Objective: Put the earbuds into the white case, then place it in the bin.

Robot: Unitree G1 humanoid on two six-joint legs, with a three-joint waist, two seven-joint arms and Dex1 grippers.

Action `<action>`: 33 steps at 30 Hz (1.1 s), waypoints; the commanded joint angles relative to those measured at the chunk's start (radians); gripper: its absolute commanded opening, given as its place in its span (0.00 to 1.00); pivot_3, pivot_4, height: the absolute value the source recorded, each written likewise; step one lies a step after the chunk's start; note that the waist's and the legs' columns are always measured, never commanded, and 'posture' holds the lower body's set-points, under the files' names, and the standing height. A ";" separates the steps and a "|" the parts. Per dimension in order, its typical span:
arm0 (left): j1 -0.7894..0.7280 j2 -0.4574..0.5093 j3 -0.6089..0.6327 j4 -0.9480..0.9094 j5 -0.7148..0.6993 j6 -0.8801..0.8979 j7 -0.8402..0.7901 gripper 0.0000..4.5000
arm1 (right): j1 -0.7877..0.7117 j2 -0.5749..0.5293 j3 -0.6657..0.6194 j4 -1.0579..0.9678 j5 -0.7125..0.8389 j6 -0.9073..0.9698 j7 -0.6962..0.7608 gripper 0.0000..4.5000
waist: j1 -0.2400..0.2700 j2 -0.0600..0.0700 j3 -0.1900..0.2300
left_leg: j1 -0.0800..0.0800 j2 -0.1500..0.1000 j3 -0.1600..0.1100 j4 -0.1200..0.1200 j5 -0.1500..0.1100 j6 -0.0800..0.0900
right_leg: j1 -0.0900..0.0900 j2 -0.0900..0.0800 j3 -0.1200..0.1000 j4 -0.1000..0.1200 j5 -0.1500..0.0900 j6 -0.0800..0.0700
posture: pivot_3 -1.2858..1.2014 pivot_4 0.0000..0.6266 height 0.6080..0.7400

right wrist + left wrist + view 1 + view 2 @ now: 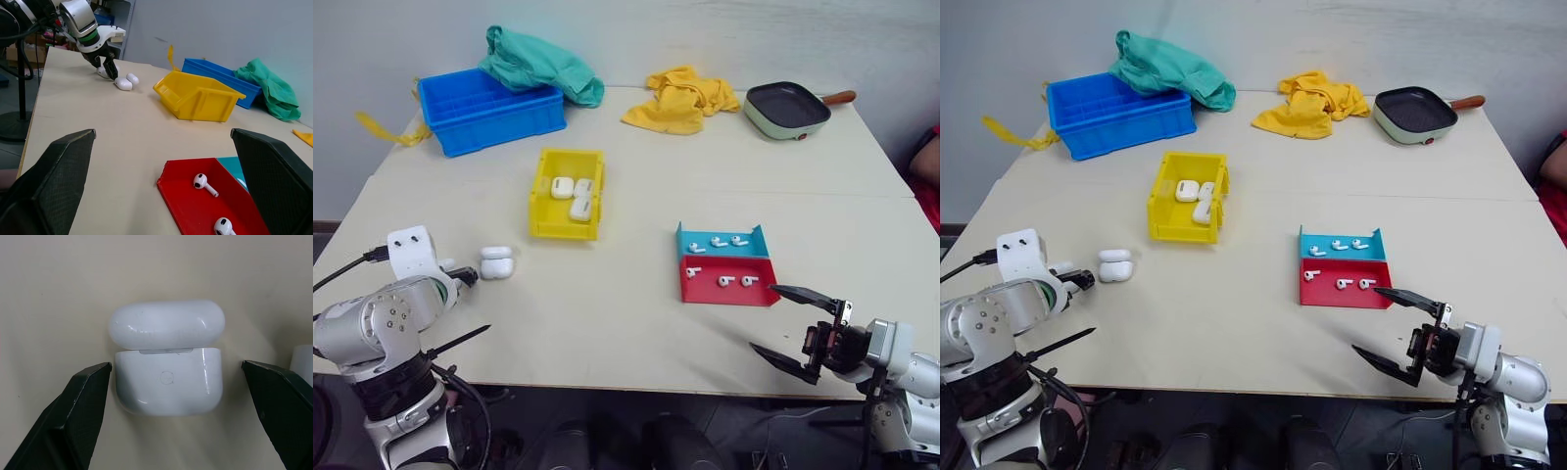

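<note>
Pale beige bench (636, 323), matte and smooth, plain grey wall behind it. Nearest the camera, the right tool (800, 328) sits at the lower right of the head view with its black pointed fingers spread wide, nothing between them, just off the bench's front edge. At lower left, the left tool (178, 396) is spread too, its two dark wedge-shaped fingers on either side of the white case (496, 263) without touching it. That case is glossy, rounded, lid flipped up, lying flat on the bench. Another white case peeks in just beside it at the right edge of the left wrist view.

Right of centre there's a low teal-and-red tray (728, 291) with the earbuds (722, 281) in it, three tiny shiny ones in each half. Another white case sits between the tray and the case.

Further back, centre-left, the bin (542, 196) is bright yellow hard plastic, with three more white cases lying in it. Behind that at upper left is a blue crate (489, 122) with a crumpled green cloth (540, 65) draped over its corner, then a rumpled yellow cloth (684, 99) and a small mint green pan (787, 109) with a dark inside at upper right.
</note>
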 commanded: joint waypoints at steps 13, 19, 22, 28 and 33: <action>0.118 0.052 0.164 -0.128 0.070 -0.039 -0.220 0.62 | 0.037 -0.003 -0.058 -0.014 0.016 -0.048 -0.019 1.00 | -0.011 0.000 0.000 | 0.001 0.000 0.000 -0.002 0.000 -0.001 | -0.001 0.000 0.000 0.001 0.000 0.000 | 0.52 0.24 1.00; 0.224 0.196 0.297 -0.144 -0.246 -0.395 -0.823 0.62 | 0.055 -0.045 -0.100 -0.030 0.020 -0.001 -0.052 1.00 | 0.006 -0.002 0.001 | 0.000 0.001 -0.003 -0.002 0.000 -0.003 | -0.001 0.000 -0.004 0.001 0.000 0.000 | 0.52 0.24 1.00; 0.300 0.244 0.212 -0.188 -0.319 -0.571 -1.081 0.62 | 0.076 -0.085 -0.116 -0.053 0.026 0.046 -0.054 1.00 | 0.018 0.002 0.001 | 0.000 -0.003 -0.006 -0.001 0.000 -0.001 | 0.004 -0.005 -0.008 -0.006 0.000 0.000 | 0.52 0.24 1.00; 0.226 0.152 -0.239 -0.167 -0.291 -0.866 -1.316 0.62 | 0.244 -0.240 -0.201 -0.126 -0.076 0.252 -0.200 1.00 | 0.028 0.006 0.001 | -0.005 -0.009 -0.009 -0.005 0.003 0.006 | 0.005 -0.011 -0.010 -0.017 0.000 0.000 | 0.52 0.24 1.00; 0.185 -0.088 -0.495 -0.091 -0.243 -1.159 -1.447 0.62 | 0.409 -0.243 -0.294 -0.178 -0.158 0.333 -0.302 1.00 | 0.021 0.006 0.001 | -0.010 -0.010 -0.008 -0.004 0.003 0.008 | 0.003 -0.010 -0.010 -0.018 0.000 0.000 | 0.52 0.24 1.00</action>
